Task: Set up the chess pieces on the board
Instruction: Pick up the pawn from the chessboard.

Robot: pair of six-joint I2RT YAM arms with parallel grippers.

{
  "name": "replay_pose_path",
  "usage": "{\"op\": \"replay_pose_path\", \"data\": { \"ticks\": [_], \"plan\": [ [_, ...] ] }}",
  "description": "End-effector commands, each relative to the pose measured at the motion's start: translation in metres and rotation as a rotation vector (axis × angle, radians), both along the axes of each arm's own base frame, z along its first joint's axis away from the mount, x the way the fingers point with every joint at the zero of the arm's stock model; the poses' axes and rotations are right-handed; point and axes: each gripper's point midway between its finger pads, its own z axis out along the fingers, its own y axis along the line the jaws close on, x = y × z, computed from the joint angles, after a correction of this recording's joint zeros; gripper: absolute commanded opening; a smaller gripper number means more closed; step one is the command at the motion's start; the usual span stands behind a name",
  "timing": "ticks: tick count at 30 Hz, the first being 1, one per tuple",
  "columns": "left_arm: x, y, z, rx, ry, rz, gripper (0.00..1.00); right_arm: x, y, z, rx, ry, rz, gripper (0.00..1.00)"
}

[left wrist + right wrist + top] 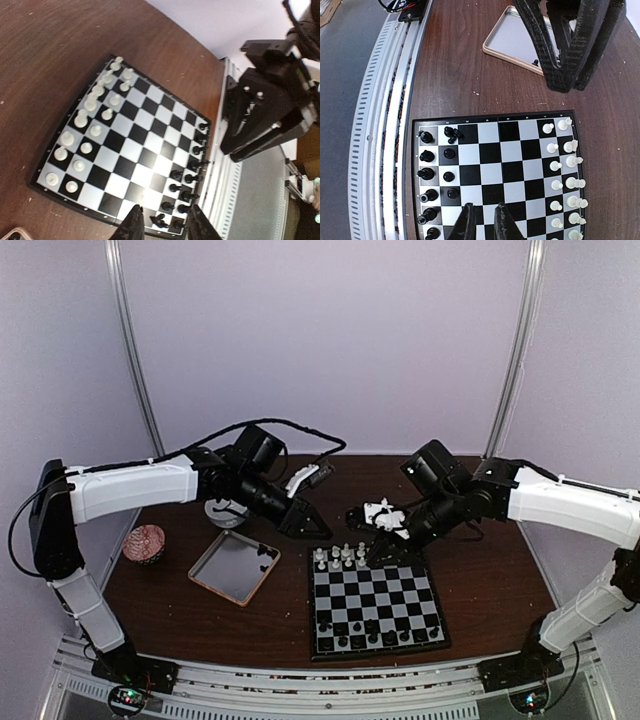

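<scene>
Chess pieces are mostly on the board [375,602] already: the white set [340,558] fills the two far rows and the black set [372,633] sits along the near edge, closest to the arm bases. The board itself lies flat on the brown table [480,580], right of centre, with the wooden-rimmed tray [218,589] just to its left. From the right wrist cam the black side looks patchy; the outer row has more pieces than the inner one, and one black piece [452,132] near the corner looks tipped or bunched up, can't quite tell. A few small black pieces are sitting in the tray near its rim. The left gripper [164,227] hangs over the left edge of the board with its fingers a fair way apart and nothing between them. The right gripper [484,222] is over the board too, with only a narrow gap between its fingers and nothing pinched. In the top view both arms reach in toward the middle, tips near the far edge of the board and apart from each other. A pinkish round thing [145,543] sits off by itself at the left side of the table.
</scene>
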Motion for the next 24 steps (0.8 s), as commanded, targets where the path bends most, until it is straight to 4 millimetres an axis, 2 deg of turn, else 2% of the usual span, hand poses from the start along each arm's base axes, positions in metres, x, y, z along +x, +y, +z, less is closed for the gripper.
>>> {"op": "replay_pose_path", "data": {
  "ticks": [1,6,11,14,18,24],
  "plan": [
    [0.032,0.023,-0.029,0.162,-0.124,0.158,0.3,0.002,-0.006,0.006,0.053,0.031,-0.03,0.19],
    [0.024,0.04,-0.044,0.224,-0.168,0.135,0.3,0.006,-0.004,-0.001,0.022,0.023,-0.017,0.25],
    [0.01,0.051,-0.074,0.26,-0.151,0.091,0.3,0.004,-0.001,-0.002,0.006,0.071,-0.008,0.25],
    [-0.004,0.042,-0.079,0.245,-0.186,0.047,0.31,0.004,-0.011,-0.005,-0.007,0.081,-0.021,0.25],
    [-0.024,0.021,-0.088,0.268,-0.277,-0.036,0.32,0.007,-0.028,-0.011,-0.002,0.122,-0.068,0.25],
    [-0.037,0.005,-0.115,0.343,-0.284,-0.127,0.33,0.014,-0.054,-0.003,0.06,0.153,-0.145,0.25]
  ]
}}
